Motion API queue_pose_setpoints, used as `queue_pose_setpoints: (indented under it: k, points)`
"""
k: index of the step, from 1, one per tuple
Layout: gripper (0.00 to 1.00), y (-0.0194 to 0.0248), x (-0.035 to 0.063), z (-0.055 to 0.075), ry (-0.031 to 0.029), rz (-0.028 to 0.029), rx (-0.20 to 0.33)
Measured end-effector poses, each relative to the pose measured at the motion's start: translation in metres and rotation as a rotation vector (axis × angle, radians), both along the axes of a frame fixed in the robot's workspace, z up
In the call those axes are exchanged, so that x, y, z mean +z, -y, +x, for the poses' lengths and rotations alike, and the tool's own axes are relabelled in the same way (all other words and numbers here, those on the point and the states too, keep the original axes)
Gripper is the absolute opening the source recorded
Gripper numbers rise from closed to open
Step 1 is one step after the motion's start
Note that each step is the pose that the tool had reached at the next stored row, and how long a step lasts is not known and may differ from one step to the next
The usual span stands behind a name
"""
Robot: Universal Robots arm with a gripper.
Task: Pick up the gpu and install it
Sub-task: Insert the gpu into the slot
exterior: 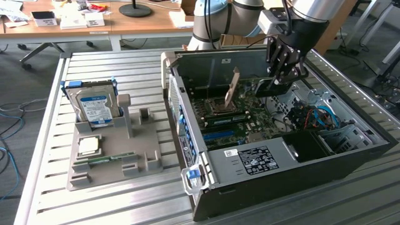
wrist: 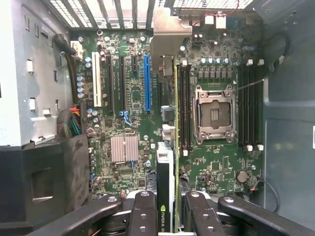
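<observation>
A slatted metal table (exterior: 112, 206) carries a grey holder (exterior: 119, 154) with an upright hard drive (exterior: 95, 105) on the exterior view's left. An open computer case (exterior: 281, 183) stands beside it. Inside the case, the gripper (wrist: 171, 216) pinches the gpu (wrist: 165, 172) edge-on over the motherboard (wrist: 216, 167). The card lines up between the blue slot (wrist: 147, 83) and the memory slots (wrist: 184, 108). Wooden desks (exterior: 150, 23) stand behind.

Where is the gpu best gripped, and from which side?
Mid-card, across its two flat faces, from above the upper long edge. The gpu stands on edge over the motherboard, bracket at one end; the claw grips it so, leaving the lower edge free.
</observation>
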State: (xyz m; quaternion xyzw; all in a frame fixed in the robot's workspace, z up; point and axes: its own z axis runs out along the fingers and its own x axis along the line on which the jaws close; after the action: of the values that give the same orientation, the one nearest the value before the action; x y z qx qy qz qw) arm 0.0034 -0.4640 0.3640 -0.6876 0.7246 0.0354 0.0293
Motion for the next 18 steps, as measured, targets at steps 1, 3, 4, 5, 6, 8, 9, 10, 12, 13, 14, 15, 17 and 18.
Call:
queue_pose_setpoints:
  k: [1,3,4,5,6,8,9,10,12,13,14,15,17,18]
  points:
    - [0.27,0.0,-0.0007,-0.0003,0.0,-0.0001,0.0]
    - [0.27,0.0,-0.0022,-0.0009,0.0,-0.0001,0.0]
    - [0.27,0.0,-0.0029,-0.0012,0.0001,-0.0001,0.0]
    - [0.27,0.0,-0.0036,-0.0015,0.0,-0.0001,0.0]
    - [0.27,0.0,-0.0043,-0.0019,0.0001,-0.0002,0.0]
    - [0.27,0.0,-0.0054,-0.0024,0.0001,-0.0002,0.0]
    - [0.27,0.0,-0.0055,-0.0024,0.0001,-0.0002,0.0]
    - [0.27,0.0,-0.0055,-0.0024,0.0,-0.0002,0.0]
    - [0.27,0.0,-0.0056,-0.0025,0.0001,-0.0002,0.0]
    - [0.27,0.0,-0.0056,-0.0025,0.0,-0.0002,0.0]
    - [0.27,0.0,-0.0056,-0.0025,0.0,-0.0001,0.0]
    - [0.27,0.0,-0.0056,-0.0025,0.0001,-0.0001,0.0]
    - [0.27,0.0,-0.0057,-0.0031,0.0,-0.0001,0.0]
    - [0.27,0.0,-0.0057,-0.0036,0.0001,-0.0001,0.0]
